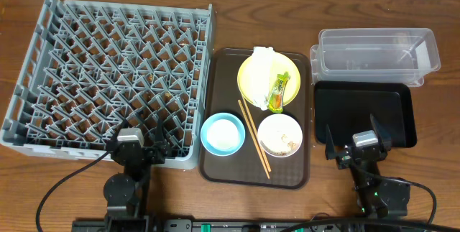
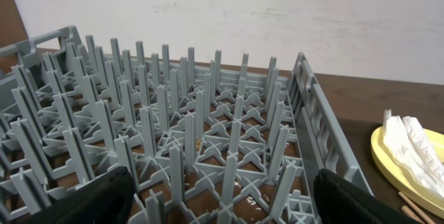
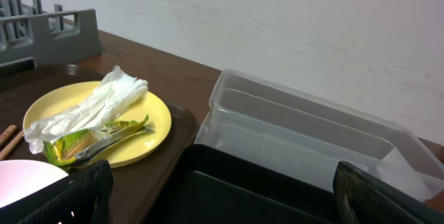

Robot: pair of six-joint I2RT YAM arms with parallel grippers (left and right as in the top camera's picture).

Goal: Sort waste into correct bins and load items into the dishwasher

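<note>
Only the overhead view fully shows the light-blue bowl (image 1: 223,133), the white bowl (image 1: 279,135) holding food scraps (image 1: 289,144), and the chopsticks (image 1: 254,138) on the brown tray (image 1: 215,167); the right wrist view shows napkin (image 3: 97,102) and wrapper (image 3: 97,141) on the yellow plate (image 3: 149,123) (seen close); left claw (image 1: 140,146) spread over the dish rack (image 1: 203,81) at its near edge; right claw (image 1: 353,133) spread above the black tray (image 1: 363,110), clear tub (image 1: 377,52) just beyond; bare tabletop (image 1: 438,117) to its right.

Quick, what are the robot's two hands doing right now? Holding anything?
Left hand: open, holding nothing.
Right hand: open, holding nothing.
</note>
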